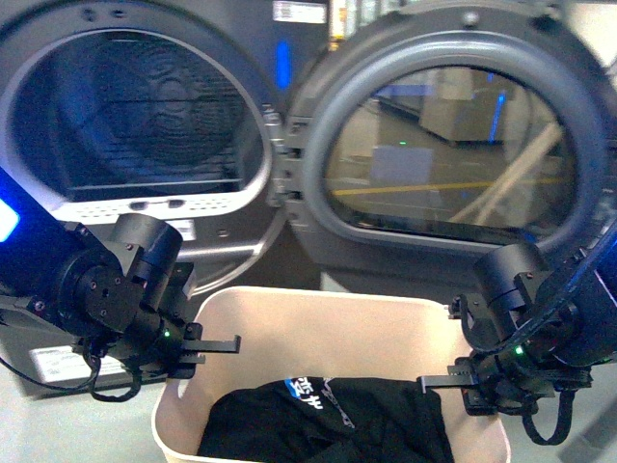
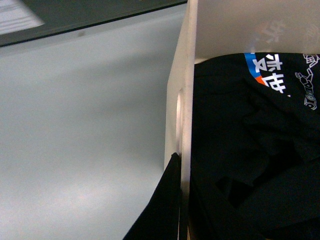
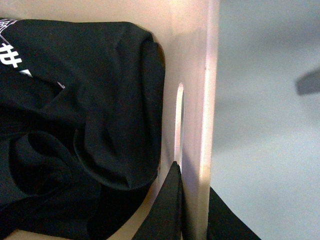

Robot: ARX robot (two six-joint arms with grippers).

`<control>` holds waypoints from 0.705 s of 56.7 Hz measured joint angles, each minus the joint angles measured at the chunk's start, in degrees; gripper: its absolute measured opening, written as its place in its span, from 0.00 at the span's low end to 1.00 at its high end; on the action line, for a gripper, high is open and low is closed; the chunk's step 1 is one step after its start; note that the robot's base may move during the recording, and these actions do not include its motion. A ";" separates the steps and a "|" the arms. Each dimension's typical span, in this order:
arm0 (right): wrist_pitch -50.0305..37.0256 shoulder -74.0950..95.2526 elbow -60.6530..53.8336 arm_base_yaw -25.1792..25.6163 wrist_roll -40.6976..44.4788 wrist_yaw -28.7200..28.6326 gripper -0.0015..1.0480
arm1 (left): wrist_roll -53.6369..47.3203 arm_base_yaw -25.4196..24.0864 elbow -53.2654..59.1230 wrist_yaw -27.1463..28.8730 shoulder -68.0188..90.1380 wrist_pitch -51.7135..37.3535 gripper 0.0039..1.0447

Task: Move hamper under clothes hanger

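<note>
The hamper [image 1: 318, 313] is being carried at 6 o'clock in the front view, above the pale floor [image 2: 75, 140] just before a dark grey dryer [image 1: 241, 246]. The dryer's drum opening [image 1: 135, 106] is gaping at 10 o'clock. Its round door [image 1: 453, 145] is standing swung open at 1 o'clock, hanging over the tub's far rim.

A crumpled black garment [image 1: 328, 420] with white and blue lettering is lying inside the hamper, filling its near half.

The left gripper [image 1: 220, 344] is reaching in from 8 o'clock over one short end wall. In the left wrist view one dark finger [image 2: 162, 210] is pressing the outer face just below the oval handle slot [image 2: 178, 115]. The inner finger is blending into the black cloth, but the jaws are pinching the wall.

The right gripper [image 1: 436, 383] is coming in from 4 o'clock at the opposite end. There the jaws are closing narrowly on the wall, with one finger [image 3: 167, 210] lying inside against the garment and the other outside, beneath that end's slot [image 3: 179, 120].
</note>
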State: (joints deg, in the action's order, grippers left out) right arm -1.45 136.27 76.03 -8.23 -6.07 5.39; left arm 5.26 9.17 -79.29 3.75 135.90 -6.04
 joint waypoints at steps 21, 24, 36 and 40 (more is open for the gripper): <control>0.02 0.00 -0.04 1.09 0.04 -0.04 0.03 | 0.00 1.03 0.00 -0.33 -0.04 0.00 0.04; 0.00 -0.15 -0.04 0.72 0.04 0.13 0.03 | 0.02 0.70 0.00 -0.28 -0.04 0.02 0.04; 0.00 -0.20 -0.04 0.33 0.02 -0.09 0.03 | -0.02 0.46 0.00 0.20 -0.04 0.02 0.04; 0.00 -0.20 -0.04 0.39 0.02 0.09 0.03 | 0.00 0.50 -0.02 0.04 -0.04 0.00 0.04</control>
State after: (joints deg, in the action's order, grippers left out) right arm -1.45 136.07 75.99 -7.84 -6.04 5.48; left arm 5.26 9.67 -79.31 3.79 135.85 -6.04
